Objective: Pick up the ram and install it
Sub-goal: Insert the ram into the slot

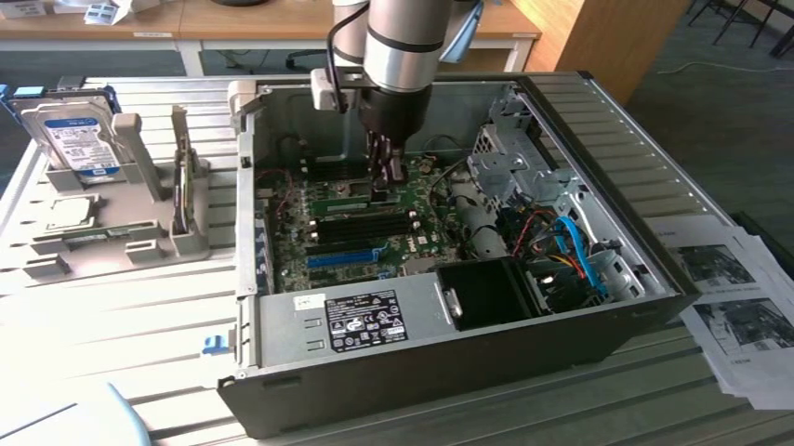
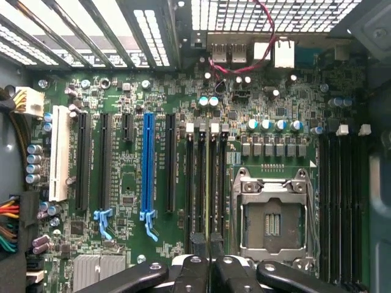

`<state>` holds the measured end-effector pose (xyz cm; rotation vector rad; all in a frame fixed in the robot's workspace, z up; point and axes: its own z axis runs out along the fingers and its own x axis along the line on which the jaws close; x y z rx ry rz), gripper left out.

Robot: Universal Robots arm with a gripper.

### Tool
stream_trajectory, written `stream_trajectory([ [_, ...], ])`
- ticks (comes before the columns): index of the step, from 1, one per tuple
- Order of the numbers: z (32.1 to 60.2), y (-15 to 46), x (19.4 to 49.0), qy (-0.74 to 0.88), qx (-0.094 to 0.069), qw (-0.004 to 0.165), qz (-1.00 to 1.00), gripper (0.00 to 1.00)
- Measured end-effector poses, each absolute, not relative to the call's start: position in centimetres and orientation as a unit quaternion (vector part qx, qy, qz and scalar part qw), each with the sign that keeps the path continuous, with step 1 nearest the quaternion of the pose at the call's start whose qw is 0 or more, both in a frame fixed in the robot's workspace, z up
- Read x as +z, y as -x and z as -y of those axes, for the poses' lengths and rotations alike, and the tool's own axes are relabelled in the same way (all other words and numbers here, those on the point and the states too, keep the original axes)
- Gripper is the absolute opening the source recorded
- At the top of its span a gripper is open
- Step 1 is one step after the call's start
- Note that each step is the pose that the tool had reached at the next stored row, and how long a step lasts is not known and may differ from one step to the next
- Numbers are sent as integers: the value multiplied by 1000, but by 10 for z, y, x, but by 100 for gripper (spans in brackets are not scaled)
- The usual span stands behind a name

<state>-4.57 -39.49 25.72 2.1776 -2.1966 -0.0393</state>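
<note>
Pinched almost closed, the gripper (image 1: 387, 179) (image 2: 209, 243) reaches down inside the open computer case (image 1: 645, 186) and holds the ram (image 2: 210, 183) between its fingers. The stick is seen edge-on as a thin strip over the black memory slots (image 2: 204, 177), so its chips cannot be made out, nor whether it touches a slot.

At the table's (image 1: 137, 325) left edge a gray rack (image 1: 137, 242) holds a hard drive (image 1: 74, 135) upright. The case stands mid-table. Its motherboard (image 1: 292, 269) carries a bright-blue slot (image 1: 341, 255) (image 2: 146, 165), and the arm hides part of the board behind it. A labelled power supply (image 1: 360, 316) lies along the case's near wall, with a black shroud (image 1: 490, 293) and blue cables (image 1: 577, 246) toward its right wall. Printed papers (image 1: 732, 297) lie at the table's right edge, cut off.
</note>
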Motion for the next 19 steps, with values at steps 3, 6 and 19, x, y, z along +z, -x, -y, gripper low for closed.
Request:
stream_trajectory([
  [3, 395, 42, 257, -704, -13, 24, 710, 11],
  [6, 395, 39, 257, -704, -13, 24, 710, 11],
  [19, 397, 39, 257, -704, -13, 24, 710, 11],
])
